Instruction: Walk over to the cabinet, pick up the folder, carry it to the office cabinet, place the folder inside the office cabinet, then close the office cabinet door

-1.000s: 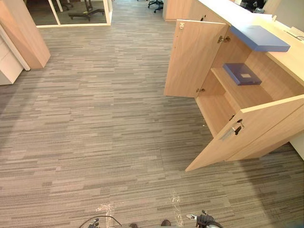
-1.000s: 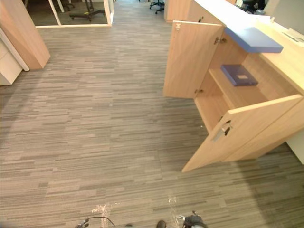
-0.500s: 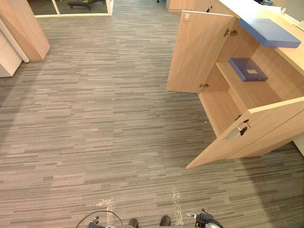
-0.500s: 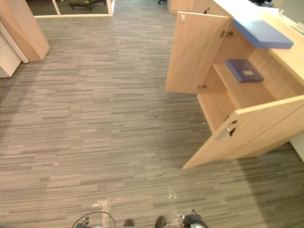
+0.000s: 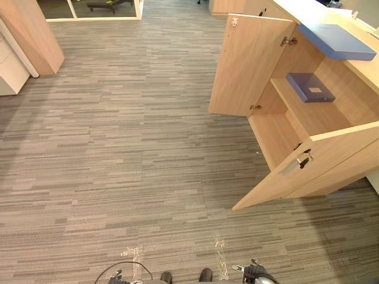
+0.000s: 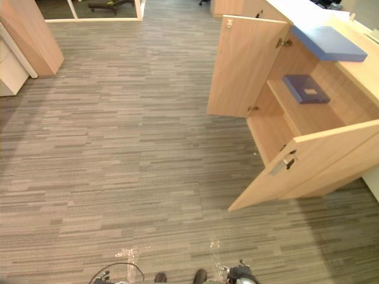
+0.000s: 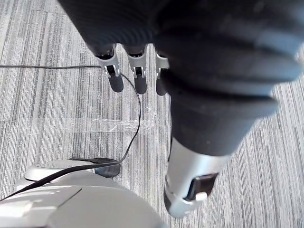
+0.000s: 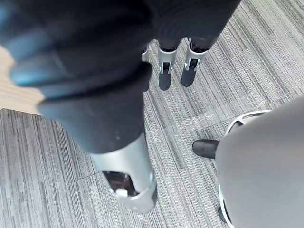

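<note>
Carpet (image 5: 118,148): cabinet (image 5: 346,97) ahead-right, both doors wide.
Folder (image 5: 310,87): flat on the shelf (image 5: 299,112) inside.
Hands: left hand (image 7: 140,84), right hand (image 8: 165,76) loose, straight-fingered, empty.
Risk: near door (image 5: 320,163) juts out; I could clip it.

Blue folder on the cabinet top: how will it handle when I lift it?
The folder looks thick and flat with straight edges, so it is probably stiff rather than floppy. Its smooth cover may slide on the cabinet top. Its edge seems to overhang the opening, which should offer a grip.
</note>
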Robot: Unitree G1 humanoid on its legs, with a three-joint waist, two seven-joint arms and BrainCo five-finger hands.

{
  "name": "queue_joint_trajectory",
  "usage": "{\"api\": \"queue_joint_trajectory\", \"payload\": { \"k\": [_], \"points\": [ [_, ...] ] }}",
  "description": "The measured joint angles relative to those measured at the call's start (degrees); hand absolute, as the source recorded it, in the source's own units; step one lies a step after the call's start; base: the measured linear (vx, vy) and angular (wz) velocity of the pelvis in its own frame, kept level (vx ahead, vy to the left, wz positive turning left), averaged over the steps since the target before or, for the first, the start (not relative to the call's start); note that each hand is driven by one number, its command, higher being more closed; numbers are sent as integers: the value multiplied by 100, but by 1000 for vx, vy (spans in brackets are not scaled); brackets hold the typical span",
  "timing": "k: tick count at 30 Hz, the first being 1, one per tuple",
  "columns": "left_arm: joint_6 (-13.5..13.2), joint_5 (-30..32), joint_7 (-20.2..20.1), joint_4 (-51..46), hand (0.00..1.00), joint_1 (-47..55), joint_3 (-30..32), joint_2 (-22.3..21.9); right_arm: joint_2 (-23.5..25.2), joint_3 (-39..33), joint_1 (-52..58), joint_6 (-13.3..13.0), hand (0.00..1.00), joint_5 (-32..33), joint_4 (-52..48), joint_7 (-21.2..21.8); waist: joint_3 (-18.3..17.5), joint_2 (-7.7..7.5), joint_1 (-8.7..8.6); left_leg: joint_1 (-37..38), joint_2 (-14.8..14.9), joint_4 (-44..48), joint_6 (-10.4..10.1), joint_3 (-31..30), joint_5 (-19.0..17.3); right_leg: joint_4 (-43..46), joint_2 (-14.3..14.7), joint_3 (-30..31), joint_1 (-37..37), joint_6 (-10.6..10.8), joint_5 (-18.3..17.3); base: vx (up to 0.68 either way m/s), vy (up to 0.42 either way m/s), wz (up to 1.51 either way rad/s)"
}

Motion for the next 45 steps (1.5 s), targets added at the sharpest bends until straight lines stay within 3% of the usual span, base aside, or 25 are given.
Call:
{"api": "queue_joint_trajectory", "payload": {
  "k": [4, 6, 8, 10, 11, 14, 15, 17, 18, 21, 22, 25, 26, 27, 29, 32, 35, 36, 37, 38, 39, 40, 42, 44, 45],
  "points": [
    [-3, -136, 29, -9, 0, -21, 240, -20, 24, -1, -25, -9, 0, -1, -5, -1, 79, -78, 9, -489, -78, 763, -38, -73, -275, 25, -73, -81, -76, -36, -21, -28, 5, 18],
    [-3, -201, -21, -71, 0, -41, 349, -43, -4, -10, -117, -10, 0, 11, 3, 13, 307, -77, 31, -1187, -71, 2282, -334, 134, -676, 46, -118, -117, -53, -210, -155, -90, 57, 16],
    [-7, -202, -35, -190, 0, -28, 481, -99, -61, -11, -141, -10, 0, 13, 0, 23, 489, -14, 88, -1862, 65, 3858, -508, 436, -673, 83, -127, -115, 139, -265, -184, -80, 54, 0],
    [-7, -203, -47, -246, 0, -6, 560, -168, -130, -65, -140, -8, 0, 21, -3, 26, 518, 36, 165, -2439, 381, 4531, -224, 672, -1020, 221, -132, -102, 144, -331, -243, 4, 60, -6],
    [-8, -202, -51, -248, 0, -6, 560, -168, -134, -104, -140, -6, 0, 20, 0, 26, 524, 41, 171, -2537, 474, 4404, -160, 705, -1068, 223, -145, -97, 131, -323, -247, 16, 88, -5],
    [-12, -342, -51, -290, 0, -24, 783, -245, -126, -349, -132, 5, 0, 24, -2, 27, 553, 61, 192, -2567, 642, 2472, -200, 662, -835, 255, -431, -84, 118, -203, -319, 136, 233, -10],
    [-12, -509, -59, -293, 0, -6, 914, -299, -131, -349, -116, 7, 0, 30, -15, 21, 554, 67, 211, -2466, 674, 1725, -250, 688, -605, 255, -609, -89, 140, -81, -354, 121, 193, -15],
    [-15, -827, -58, -292, 0, 76, 991, -376, -109, -345, -111, 6, 0, 57, -23, 23, 528, 101, 217, -2287, 713, 1374, -396, 1021, -153, 238, -826, -85, 206, 144, -393, 218, 334, -14],
    [-34, -1082, -67, -312, 0, 70, 994, -381, -57, -358, -97, 9, 0, 76, -16, 32, 491, 50, 233, -2221, 595, 1382, -317, 1290, 29, 259, -1019, -141, 312, 226, -414, 376, 428, -11],
    [-124, -1355, -72, -468, 0, 89, 997, -389, 68, -522, -118, 32, 0, 80, -11, 87, 287, -79, 340, -2087, 52, 1506, -26, 1459, -72, 701, -1640, -156, 317, 407, -473, 390, 311, -3],
    [-131, -1348, -80, -467, 0, 106, 985, -390, 86, -554, -122, 72, 0, 58, 0, 137, 219, -84, 391, -1902, -191, 1497, 141, 1454, -181, 780, -1880, -138, 417, 687, -349, 394, 281, -16],
    [-124, -1278, -125, -458, 0, 269, 906, -444, 23, -581, -119, 109, 0, 5, -18, 234, 53, 60, 376, -1309, -475, 1203, 300, 1470, -250, 1885, -2352, -71, 183, 738, -311, 419, 291, -50],
    [-121, -1164, -156, -432, 0, 311, 797, -423, -67, -579, -108, 130, 0, 3, -32, 248, -33, 127, 311, -958, -545, 1052, 482, 1515, -255, 2995, -2661, -102, -127, 512, -298, 298, 227, -17],
    [-121, -1083, -182, -404, 0, 293, 680, -364, -123, -576, -84, 128, 0, -19, -92, 245, -84, 115, 215, -673, -597, 992, 648, 1506, -296, 4403, -2978, -205, -521, -185, -319, 298, 219, 2],
    [-116, -797, -220, -339, 0, 214, 568, -298, -173, -577, -100, 131, 0, -2, -187, 231, -59, 147, 91, -223, -583, 836, 697, 1369, -323, 5786, -3153, -644, -836, -436, -454, 407, 163, 26],
    [-92, -516, -232, -218, 0, 77, 414, -254, -164, -583, -188, 120, 0, 41, -188, 218, 56, 218, 81, 280, -430, 679, 661, 1312, -343, 5799, -2887, -1407, -955, -304, -988, 300, 8, 11],
    [-66, -403, -248, -153, 0, 9, 289, -251, -151, -577, -378, 105, 0, 237, -180, 222, 190, 305, 65, 615, -132, 650, 484, 1357, -458, 4186, -2220, -1965, -1284, -206, -1145, 224, -159, -14],
    [-60, -385, -266, -116, 0, -8, 284, -228, -130, -574, -409, 100, 0, 281, -176, 222, 209, 293, 65, 622, -60, 568, 413, 1393, -519, 3521, -2002, -2116, -1404, -201, -1031, 147, -203, 1],
    [-57, -362, -299, -115, 0, -25, 250, -179, -120, -578, -412, 94, 0, 352, -168, 219, 215, 231, 63, 669, -32, 418, 306, 1416, -639, 2757, -1797, -2244, -1563, -279, -663, 150, -210, 5],
    [-57, -355, -307, -118, 0, -39, 249, -133, -112, -578, -409, 94, 0, 380, -132, 219, 263, 145, 78, 736, -82, 371, 275, 1414, -655, 2492, -1766, -2225, -1612, -365, -431, 170, -233, 6],
    [-29, -316, -305, -111, 0, -24, 311, -85, -112, -578, -350, 98, 0, 469, -54, 217, 266, 18, 65, 835, -130, 386, 140, 1392, -776, 2231, -1702, -2132, -1636, -742, 61, 206, -238, -16],
    [3, -278, -306, -69, 0, 53, 419, -214, -260, -580, -348, 96, 0, 485, -6, 216, 245, 206, 52, 889, 84, 409, 43, 1424, -918, 2293, -1464, -2107, -1649, -834, -106, 214, -234, -27],
    [23, -248, -302, 26, 0, 72, 623, -352, -303, -584, -366, 81, 0, 486, -9, 218, 212, 370, -10, 815, 414, 559, -48, 1523, -1223, 2335, -1129, -2109, -1724, -858, -446, 217, -201, -36],
    [45, -259, -300, 99, 0, 32, 752, -351, -262, -719, -330, 62, 0, 563, -8, 215, 197, 412, -44, 722, 756, 938, 56, 1473, -1517, 2413, -790, -2172, -1675, -887, -815, 293, -307, -18],
    [47, -293, -301, 115, 0, -14, 855, -313, -188, -828, -285, 56, 0, 640, -2, 212, 209, 325, -14, 558, 954, 1545, 40, 1430, -1515, 2374, -603, -2169, -1600, -909, -966, 338, -375, -14]
  ]
}}
